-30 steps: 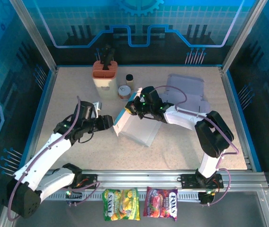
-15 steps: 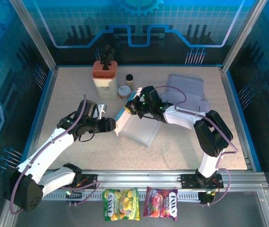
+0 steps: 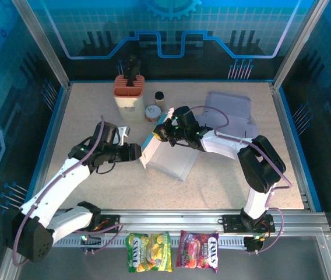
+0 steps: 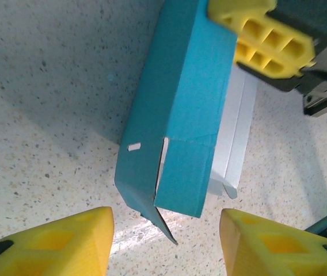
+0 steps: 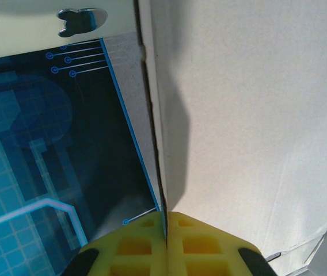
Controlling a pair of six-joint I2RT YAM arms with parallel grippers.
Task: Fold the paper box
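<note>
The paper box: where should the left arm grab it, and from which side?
Probably the raised teal wall of the paper box, near its free corner, from the left. The panel is thin and stands on edge, so the left gripper's open jaws can straddle it; the right gripper pinches it near the middle.

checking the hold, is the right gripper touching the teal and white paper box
Touching. In the right wrist view the right gripper is shut, its yellow fingers pinching the edge of the teal and white paper box.
</note>
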